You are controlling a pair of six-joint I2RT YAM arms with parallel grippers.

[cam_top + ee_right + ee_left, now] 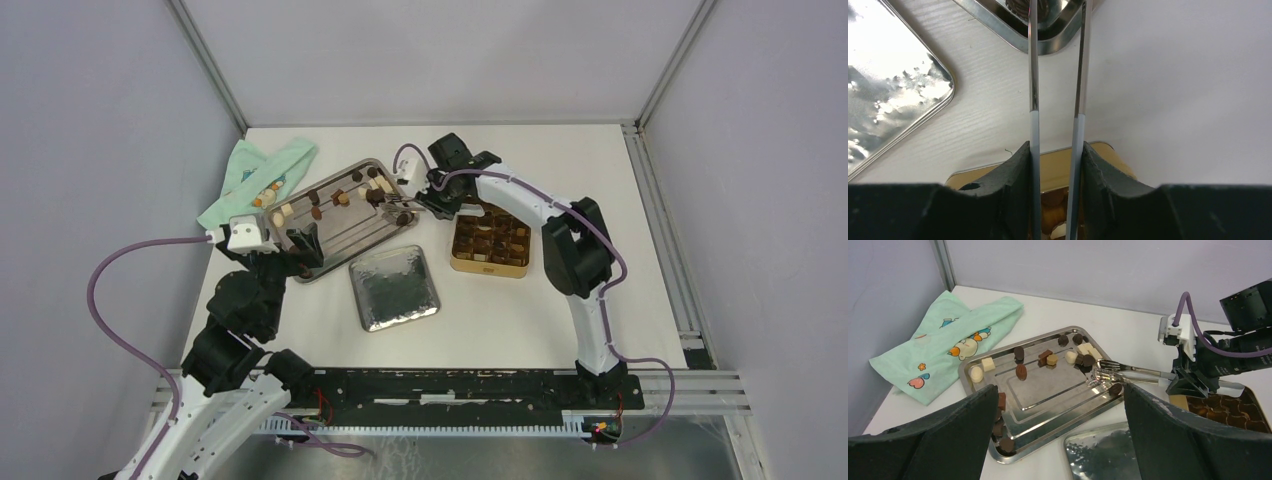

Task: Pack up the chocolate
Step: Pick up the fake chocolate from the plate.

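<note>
Several small chocolate pieces (315, 197), dark, light brown and cream, lie scattered on a steel tray (350, 228); they also show in the left wrist view (1021, 371). My right gripper (432, 198) is shut on the handles of metal tongs (395, 208), held between its pads (1055, 150). The tong tips (1098, 375) reach over the tray's right corner, beside a dark piece (1116, 388). The gold tin (487, 268) with compartments sits under the right wrist and holds some pieces. My left gripper (1060, 389) is open and empty at the tray's near-left end (300, 255).
The tin's lid (395, 287) lies silver side up in front of the tray, also in the left wrist view (1098, 450). A mint-green printed cloth (258, 180) lies at the far left behind the tray. Grey walls enclose the white table.
</note>
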